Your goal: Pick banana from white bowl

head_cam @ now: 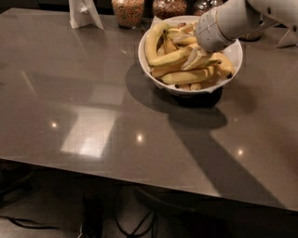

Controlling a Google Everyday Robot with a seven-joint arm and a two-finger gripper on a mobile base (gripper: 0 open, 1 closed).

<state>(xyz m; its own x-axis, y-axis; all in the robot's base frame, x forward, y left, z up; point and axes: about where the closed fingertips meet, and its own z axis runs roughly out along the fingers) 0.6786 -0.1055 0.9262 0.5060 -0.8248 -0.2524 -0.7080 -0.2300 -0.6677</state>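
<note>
"What sits on the worktop (93, 83)?"

"It's a dark, glossy slab with lamp glints. The white bowl (173, 88) stands near its back edge, just right of centre. Along the back edge are a white folded card (84, 11), a glass jar of pale grains (129, 10) and a jar of darker grains (170, 7)."

"And the pincer (194, 59)?"

"It's down inside the bowl, clear of the worktop."

- The arm (233, 18), in the upper right of the frame, is a thick, smooth, off-white cylinder with a rounded end.
- The gripper (198, 58), just below it, is pale cream.
</note>
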